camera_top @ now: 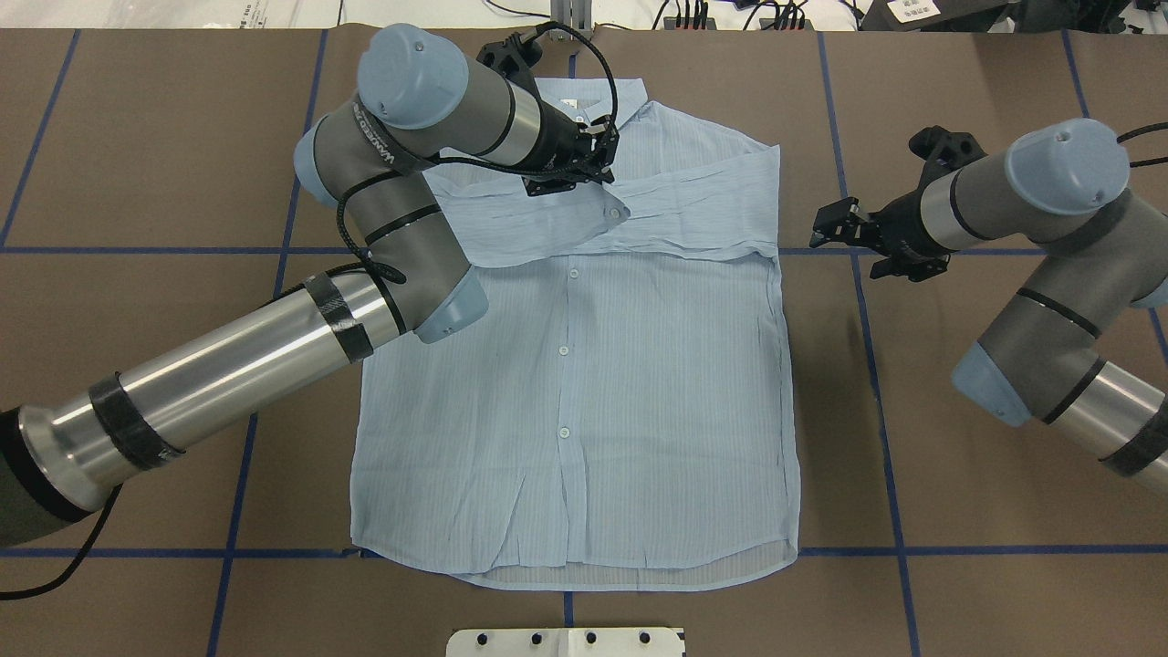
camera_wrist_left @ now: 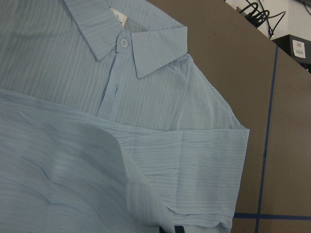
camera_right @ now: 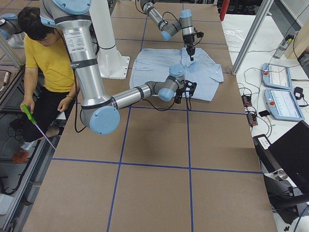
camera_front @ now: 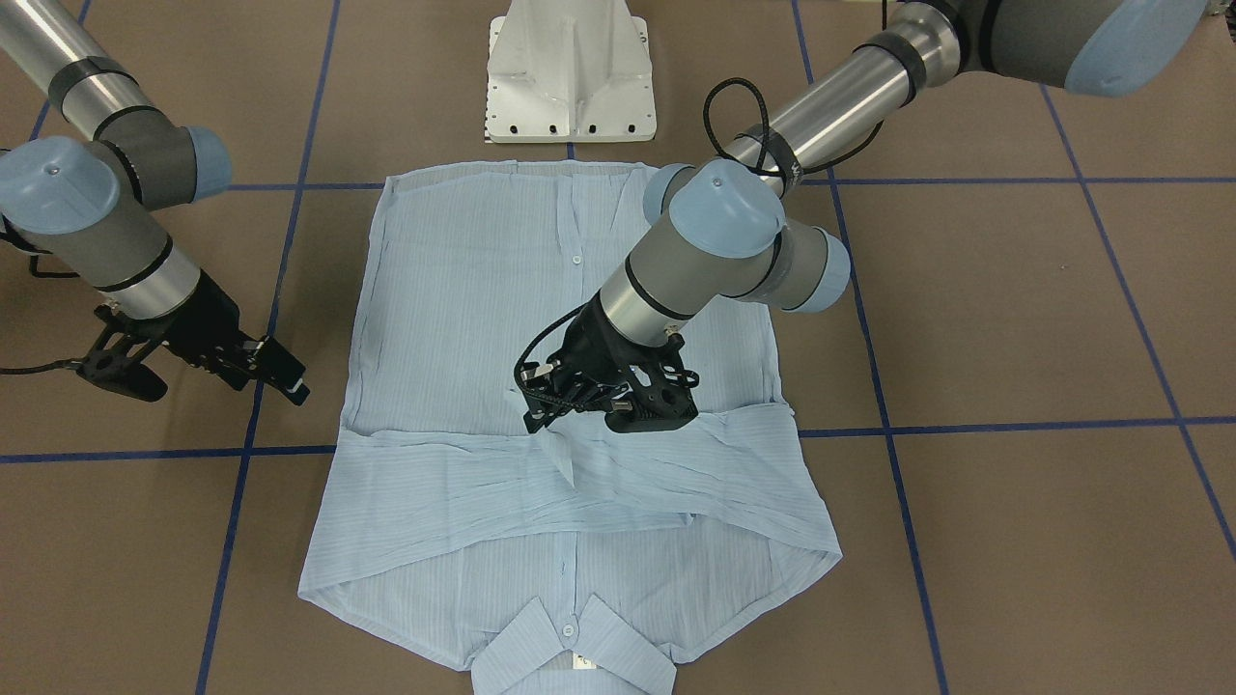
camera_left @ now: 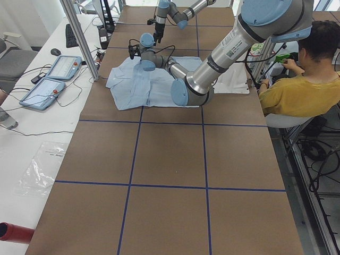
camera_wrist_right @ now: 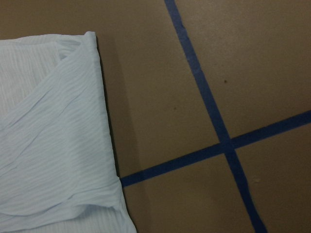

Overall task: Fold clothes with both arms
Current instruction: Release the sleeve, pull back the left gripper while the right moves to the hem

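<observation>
While the left end effector [camera_top: 570, 173] hangs low over the upper chest of the shirt [camera_top: 584, 383], right above the crossed sleeves, it is clenched; the cloth under it lies flat, and its wrist view shows only two dark tips at the lower edge. The light blue striped shirt is spread front up in the middle of the brown bench [camera_top: 137, 182], buttoned, with its hem toward the white pedestal [camera_front: 570, 77] and its collar [camera_front: 570, 637] at the far side, a white label [camera_front: 582, 662] showing inside the neck. Both sleeves are folded inward across the chest and overlap, the cuff [camera_top: 616, 212] of the upper one ending near the button line. The right end effector [camera_top: 844, 233] is off the shirt, just beside its folded right shoulder edge and over bare bench near a crossing of blue tape lines [camera_wrist_right: 214, 116]; it appears released, fingers apart, with nothing between them. A person in a yellow top [camera_left: 297, 90] sits behind the robot, beside the bench.
</observation>
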### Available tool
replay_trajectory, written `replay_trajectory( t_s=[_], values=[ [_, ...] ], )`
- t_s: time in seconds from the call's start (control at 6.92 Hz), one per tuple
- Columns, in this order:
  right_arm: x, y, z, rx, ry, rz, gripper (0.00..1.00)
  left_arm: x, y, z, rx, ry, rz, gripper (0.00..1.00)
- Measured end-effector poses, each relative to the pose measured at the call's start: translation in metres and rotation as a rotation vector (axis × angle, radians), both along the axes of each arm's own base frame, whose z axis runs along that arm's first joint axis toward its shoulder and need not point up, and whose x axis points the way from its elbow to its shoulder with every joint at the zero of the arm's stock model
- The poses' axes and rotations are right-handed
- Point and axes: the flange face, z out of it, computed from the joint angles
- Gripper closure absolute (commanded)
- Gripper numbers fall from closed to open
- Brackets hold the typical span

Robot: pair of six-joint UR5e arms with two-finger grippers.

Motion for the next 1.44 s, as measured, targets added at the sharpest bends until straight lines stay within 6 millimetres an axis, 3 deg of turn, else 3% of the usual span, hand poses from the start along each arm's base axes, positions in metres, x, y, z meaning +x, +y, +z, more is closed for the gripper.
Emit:
replay_trajectory(
  t_s=[0.29, 0.43, 0.58, 0.72, 1.01, 1.16, 1.3, 1.44],
  values=[
    [0.020, 0.002, 0.013, -0.001, -0.005, -0.020, 0.00, 0.031, 0.029, -0.007, -0.026, 0.017, 0.015, 1.00],
    [0.024, 0.004, 0.015, 0.001, -0.006, -0.021, 0.00, 0.046, 0.045, -0.012, -0.044, 0.028, 0.022, 0.94],
    [0.027, 0.006, 0.016, 0.000, -0.006, -0.021, 0.00, 0.056, 0.055, -0.016, -0.048, 0.034, 0.018, 0.44],
    [0.029, 0.008, 0.016, 0.002, -0.007, -0.020, 0.00, 0.061, 0.061, -0.018, -0.046, 0.037, 0.016, 0.22],
    [0.028, 0.009, 0.013, 0.005, -0.008, -0.017, 0.00, 0.066, 0.070, -0.025, -0.037, 0.057, 0.022, 0.12],
    [0.025, 0.014, 0.005, 0.009, -0.019, -0.017, 0.00, 0.061, 0.074, -0.031, -0.031, 0.074, 0.024, 0.13],
    [0.019, 0.025, -0.010, 0.002, -0.041, -0.015, 0.00, 0.048, 0.082, -0.031, -0.023, 0.093, 0.026, 0.13],
    [0.004, 0.047, -0.025, -0.036, -0.066, 0.004, 0.00, 0.025, 0.095, -0.016, -0.014, 0.110, 0.028, 0.14]
  ],
)
